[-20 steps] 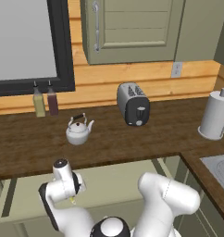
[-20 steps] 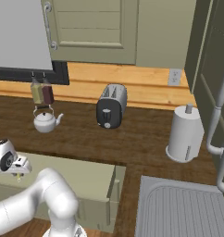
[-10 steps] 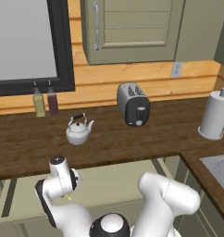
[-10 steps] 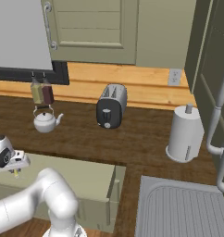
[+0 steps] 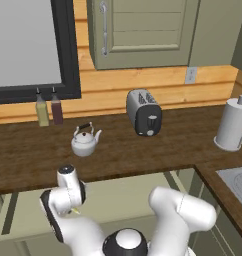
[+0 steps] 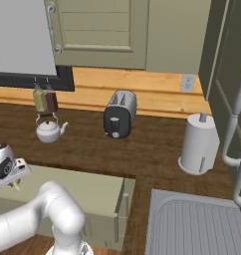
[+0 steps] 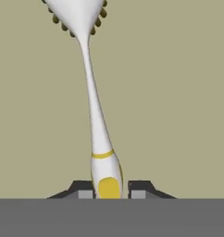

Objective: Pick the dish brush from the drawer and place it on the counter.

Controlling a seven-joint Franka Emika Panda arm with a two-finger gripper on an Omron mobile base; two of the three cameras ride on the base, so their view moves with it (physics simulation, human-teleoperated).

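Gripper (image 7: pixel 109 194) closed on the yellow end of the brush (image 7: pixel 93 106), one fingertip (image 7: pixel 86 193) pressed to each side of the handle, so I have it held at its very tail. Its white head with the dark bristle dots points away from the hand, over the pale floor of the drawer (image 7: pixel 178 92); I cannot tell from this angle whether the head touches that floor or hangs just clear of it. From the base cameras my wrist sits low over the open drawer (image 5: pixel 123 200), below the front edge of the counter (image 5: pixel 158 150), with a sliver of yellow showing under the hand. I judge the step in hand to be the lift out. Holding so far from the head, the brush may swing or pivot between the pads, so I would rise straight and slowly, keep the squeeze firm, and get the head well above the counter's thick edge before moving toward the wall. Bare wood in front of the kettle (image 5: pixel 84 142) looks like the easiest landing place, nearer than the toaster (image 5: pixel 143 112) to the kettle's right. Two bottles (image 5: pixel 48 107) stand behind the kettle on its left, and a paper towel roll (image 5: pixel 233 125) stands far off past the toaster, neither in my way. I can read no brand, label or writing on the brush, the kettle, the toaster or the bottles.
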